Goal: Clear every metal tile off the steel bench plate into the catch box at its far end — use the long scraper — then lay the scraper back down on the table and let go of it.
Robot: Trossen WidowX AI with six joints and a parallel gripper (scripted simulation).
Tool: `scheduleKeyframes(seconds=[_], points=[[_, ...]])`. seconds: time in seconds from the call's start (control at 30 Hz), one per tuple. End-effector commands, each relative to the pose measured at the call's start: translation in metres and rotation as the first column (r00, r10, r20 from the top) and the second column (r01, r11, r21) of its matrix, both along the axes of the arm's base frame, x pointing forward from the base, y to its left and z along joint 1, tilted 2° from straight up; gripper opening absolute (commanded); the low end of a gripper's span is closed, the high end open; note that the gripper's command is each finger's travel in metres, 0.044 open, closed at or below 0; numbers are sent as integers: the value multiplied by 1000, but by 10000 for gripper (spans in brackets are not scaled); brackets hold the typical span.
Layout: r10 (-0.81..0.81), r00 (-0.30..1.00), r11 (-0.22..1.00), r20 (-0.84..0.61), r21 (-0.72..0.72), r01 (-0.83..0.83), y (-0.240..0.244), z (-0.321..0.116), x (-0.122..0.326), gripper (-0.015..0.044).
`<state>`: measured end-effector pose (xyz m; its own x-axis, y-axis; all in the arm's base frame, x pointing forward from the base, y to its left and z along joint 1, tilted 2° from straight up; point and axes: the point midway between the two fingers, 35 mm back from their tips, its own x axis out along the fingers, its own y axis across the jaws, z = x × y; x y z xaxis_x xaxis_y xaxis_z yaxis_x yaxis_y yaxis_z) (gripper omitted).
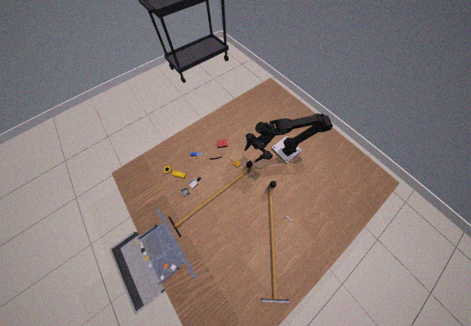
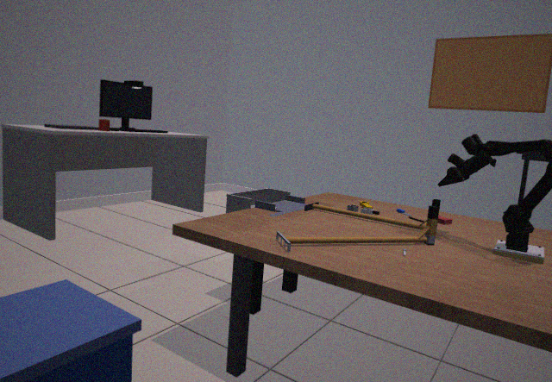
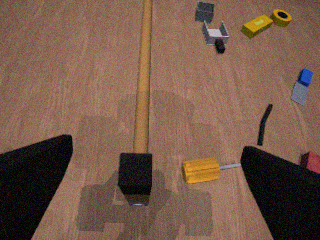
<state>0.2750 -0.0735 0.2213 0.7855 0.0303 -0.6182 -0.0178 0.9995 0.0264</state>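
Note:
My gripper (image 1: 251,155) (image 2: 439,184) (image 3: 159,149) is open and empty, above the black upright end of a long wooden-handled tool (image 1: 213,199) (image 2: 370,216) (image 3: 143,75). That tool lies on the table, its dark blade beside the near edge of the steel plate (image 1: 157,238) (image 2: 285,207). An orange tile (image 1: 165,266) and a white tile (image 1: 173,266) lie on the plate; another white tile (image 1: 162,277) is near its far edge. Several more lie in a row along that edge; whether on the plate or in the catch box (image 1: 127,277) (image 2: 241,203) is unclear.
A second long-handled tool (image 1: 271,238) (image 2: 356,240) with a metal blade lies on the table. A screwdriver (image 1: 236,163) (image 3: 201,170) lies beside the black handle end. A red block (image 1: 221,143), a yellow block (image 1: 179,174) and a yellow ring (image 1: 166,169) lie farther off.

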Motion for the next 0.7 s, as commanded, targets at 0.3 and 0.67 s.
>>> scheduleKeyframes(seconds=[0.3,0.67], points=[[-3,977,1000,215,10,0,-7,75,-15,440],[15,928,999,373,24,-25,0,132,-37,440]])
